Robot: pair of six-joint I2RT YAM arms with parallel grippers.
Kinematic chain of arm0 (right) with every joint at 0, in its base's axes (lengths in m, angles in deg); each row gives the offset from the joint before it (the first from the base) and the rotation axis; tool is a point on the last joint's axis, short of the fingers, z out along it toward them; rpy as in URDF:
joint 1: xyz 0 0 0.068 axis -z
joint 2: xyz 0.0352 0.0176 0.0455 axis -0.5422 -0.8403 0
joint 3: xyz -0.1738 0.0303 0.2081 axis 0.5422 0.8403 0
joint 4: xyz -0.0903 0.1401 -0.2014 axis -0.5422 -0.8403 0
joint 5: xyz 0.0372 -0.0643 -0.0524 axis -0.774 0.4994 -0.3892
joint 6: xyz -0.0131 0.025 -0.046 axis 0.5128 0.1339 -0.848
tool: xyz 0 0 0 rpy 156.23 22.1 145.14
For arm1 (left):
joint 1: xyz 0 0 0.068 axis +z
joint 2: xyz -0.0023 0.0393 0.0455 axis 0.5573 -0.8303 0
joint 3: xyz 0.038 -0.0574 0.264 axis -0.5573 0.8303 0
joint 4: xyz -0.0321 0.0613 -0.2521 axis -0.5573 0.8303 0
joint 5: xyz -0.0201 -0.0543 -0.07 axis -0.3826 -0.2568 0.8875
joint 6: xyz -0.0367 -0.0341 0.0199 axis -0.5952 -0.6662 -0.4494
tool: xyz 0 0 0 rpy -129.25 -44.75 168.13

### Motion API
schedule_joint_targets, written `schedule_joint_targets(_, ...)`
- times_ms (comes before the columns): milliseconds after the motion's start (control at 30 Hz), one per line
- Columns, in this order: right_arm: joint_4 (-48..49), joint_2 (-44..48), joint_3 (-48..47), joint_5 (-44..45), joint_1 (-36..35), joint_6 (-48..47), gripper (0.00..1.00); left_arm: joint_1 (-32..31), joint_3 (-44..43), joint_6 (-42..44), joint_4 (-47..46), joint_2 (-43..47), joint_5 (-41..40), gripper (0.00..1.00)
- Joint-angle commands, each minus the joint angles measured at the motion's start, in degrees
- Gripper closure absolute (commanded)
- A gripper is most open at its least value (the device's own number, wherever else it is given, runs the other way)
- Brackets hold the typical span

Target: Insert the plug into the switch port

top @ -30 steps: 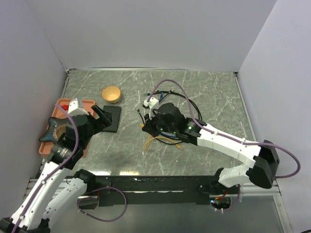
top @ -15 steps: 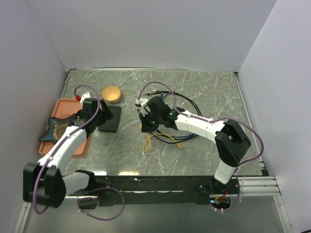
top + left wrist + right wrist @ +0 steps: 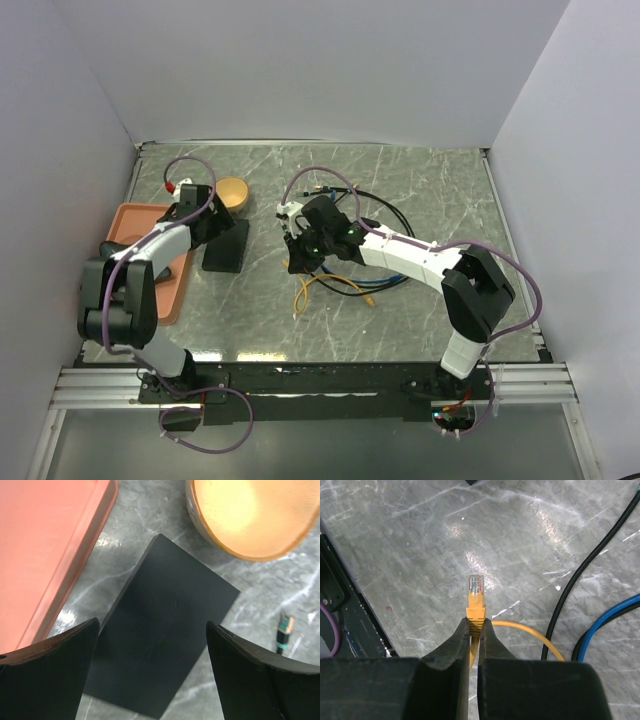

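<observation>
The switch (image 3: 228, 250) is a flat matte-black box lying between the orange tray and the cables; its sockets do not show. In the left wrist view the switch (image 3: 165, 615) lies flat under my left gripper (image 3: 152, 625), which is open with one finger on each side above it. In the top view my left gripper (image 3: 205, 224) is at the switch's far left end. My right gripper (image 3: 476, 622) is shut on the yellow plug (image 3: 475, 597), whose clear tip sticks out past the fingertips above the table. In the top view my right gripper (image 3: 297, 256) is right of the switch.
The orange tray (image 3: 150, 262) lies left of the switch. A tan bowl (image 3: 232, 192) stands just behind it. Yellow cable (image 3: 335, 285), black cable (image 3: 590, 565) and blue cable (image 3: 612, 615) loop under the right arm. A small dark cable end (image 3: 285, 630) lies right of the switch.
My left arm has swung down and reached forward, bringing its open gripper over the switch. My right arm has lowered with the yellow plug, then stayed almost still.
</observation>
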Motion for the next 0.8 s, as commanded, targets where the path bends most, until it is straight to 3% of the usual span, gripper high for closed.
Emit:
schedule_joint_targets(0,0.2,0.2,-1.5,-0.5,0.6,-0.9,1.0,0.1,-2.4,0.4,-3.5,-3.5,1.9,0.07)
schedule_joint_targets(467,-0.2,-0.9,-1.3,-3.3,0.5,-1.8,1.0,-1.7,1.5,2.0,-6.7,-4.9,9.9,0.07)
schedule_joint_targets(767,-1.6,-3.7,-1.9,1.1,-0.3,-3.0,1.0,-8.8,4.6,3.0,-10.7,-3.4,10.6,0.07)
